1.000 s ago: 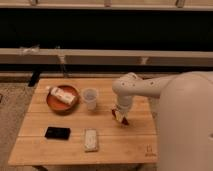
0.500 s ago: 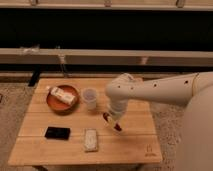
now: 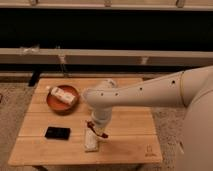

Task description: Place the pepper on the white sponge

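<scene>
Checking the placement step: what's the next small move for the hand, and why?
I'd judge a descent: the hand, shut on the pepper, hangs over the far end of the white sponge, and isn't touching it yet.

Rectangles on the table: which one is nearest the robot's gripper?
The white sponge, right by the gripper, which is shut on the pepper. The black rectangle lies farther left; the white box sits on the plate.
</scene>
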`<action>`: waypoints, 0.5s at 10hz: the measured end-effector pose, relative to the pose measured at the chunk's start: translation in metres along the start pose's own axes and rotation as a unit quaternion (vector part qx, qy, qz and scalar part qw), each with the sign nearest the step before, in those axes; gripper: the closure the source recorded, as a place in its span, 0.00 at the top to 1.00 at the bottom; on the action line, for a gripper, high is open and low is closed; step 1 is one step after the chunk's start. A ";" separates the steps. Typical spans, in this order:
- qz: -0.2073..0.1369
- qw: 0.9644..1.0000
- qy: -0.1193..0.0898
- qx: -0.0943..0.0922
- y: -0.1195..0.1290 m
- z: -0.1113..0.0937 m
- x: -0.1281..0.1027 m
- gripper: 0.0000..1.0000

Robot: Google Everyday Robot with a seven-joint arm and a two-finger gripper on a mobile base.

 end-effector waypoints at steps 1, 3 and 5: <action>-0.008 1.000 0.003 -0.003 -0.001 0.002 -0.004 0.00; -0.019 1.000 0.012 -0.009 -0.003 0.010 -0.008 0.00; -0.029 0.999 0.024 -0.017 -0.005 0.020 -0.009 0.00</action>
